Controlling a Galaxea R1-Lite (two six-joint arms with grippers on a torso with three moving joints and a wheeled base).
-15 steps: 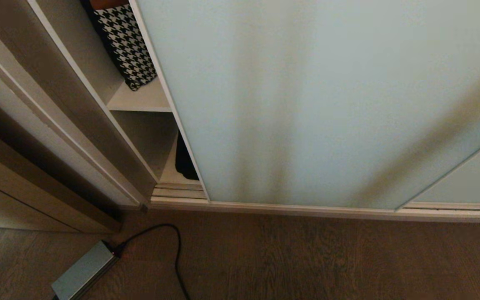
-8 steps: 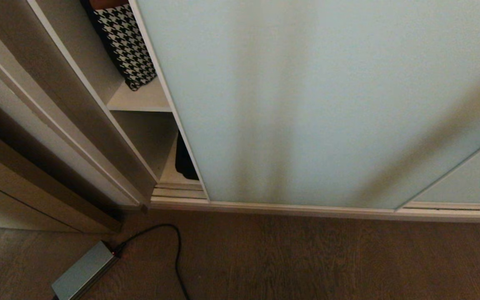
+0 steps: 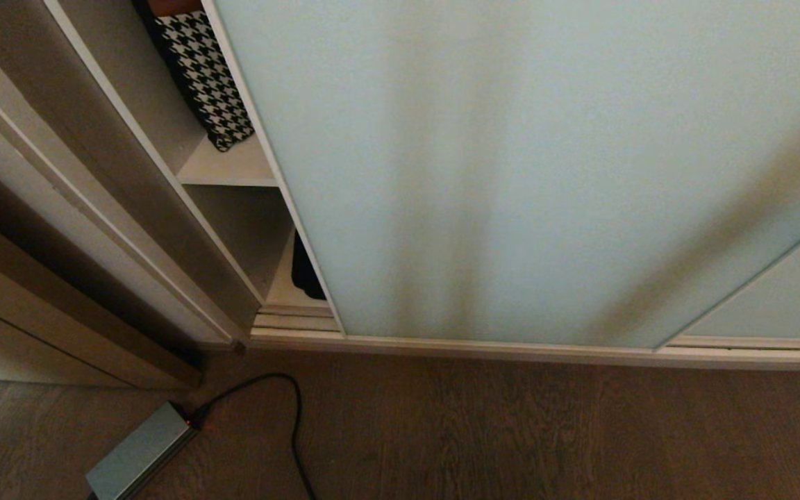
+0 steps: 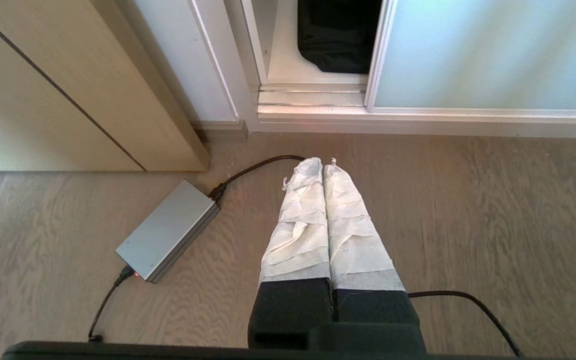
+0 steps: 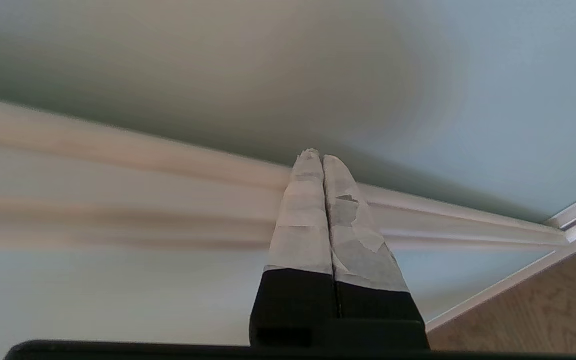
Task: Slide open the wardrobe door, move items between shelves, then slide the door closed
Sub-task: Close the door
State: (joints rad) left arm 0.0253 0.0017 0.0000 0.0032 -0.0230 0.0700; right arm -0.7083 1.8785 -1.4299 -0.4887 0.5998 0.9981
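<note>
The sliding wardrobe door (image 3: 511, 173) of pale blue-green glass covers most of the wardrobe, leaving a narrow gap at its left. In that gap a white shelf (image 3: 233, 170) carries a black-and-white houndstooth item (image 3: 205, 76). On the bottom shelf (image 3: 282, 288) lies a black fabric bag (image 3: 305, 272), mostly hidden behind the door edge. My right gripper (image 5: 319, 154) is shut, its tips at an off-white frame strip of the door (image 5: 518, 75); whether they touch I cannot tell. My left gripper (image 4: 322, 162) hangs shut and empty over the floor, short of the bag (image 4: 335, 35).
A grey power brick (image 3: 137, 451) with a black cable (image 3: 289, 403) lies on the wooden floor at the lower left. A beige cabinet side (image 3: 39, 312) stands left of the wardrobe. A second glass panel (image 3: 789, 298) sits behind at the right.
The door's left edge has slid a little further left, narrowing the gap over the shelves. The left arm has stayed still.
</note>
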